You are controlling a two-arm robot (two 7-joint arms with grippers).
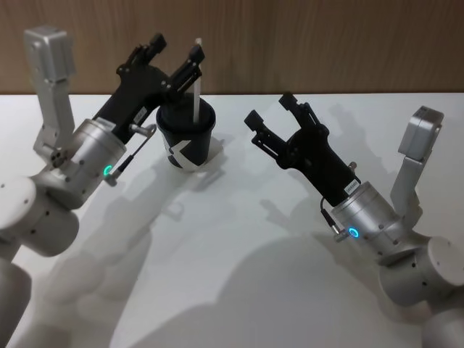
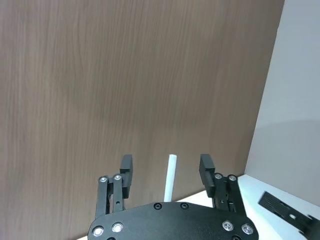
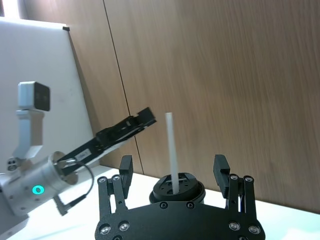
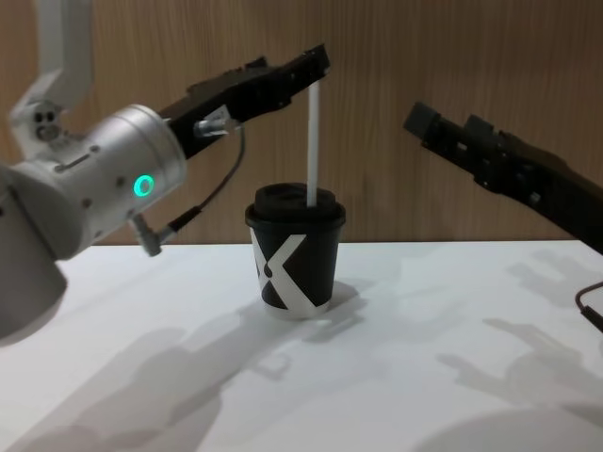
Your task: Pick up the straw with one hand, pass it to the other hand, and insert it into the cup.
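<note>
The black cup [image 1: 187,134] with the white X mark stands upright on the white table, also seen from the side as the cup [image 4: 294,259]. The white straw [image 4: 312,141] stands upright through the cup's lid [image 3: 185,187]. My left gripper [image 1: 176,48] hovers at the straw's top end, open, its fingers [image 2: 126,165] either side of the straw [image 2: 170,177] without touching it. My right gripper [image 1: 270,109] is open and holds nothing, to the right of the cup and level with the straw [image 3: 171,145].
A wood-panelled wall [image 4: 452,56] rises just behind the cup. The white table [image 1: 239,254] stretches bare toward me between the two arms. A thin dark cable [image 4: 212,193] loops under the left wrist.
</note>
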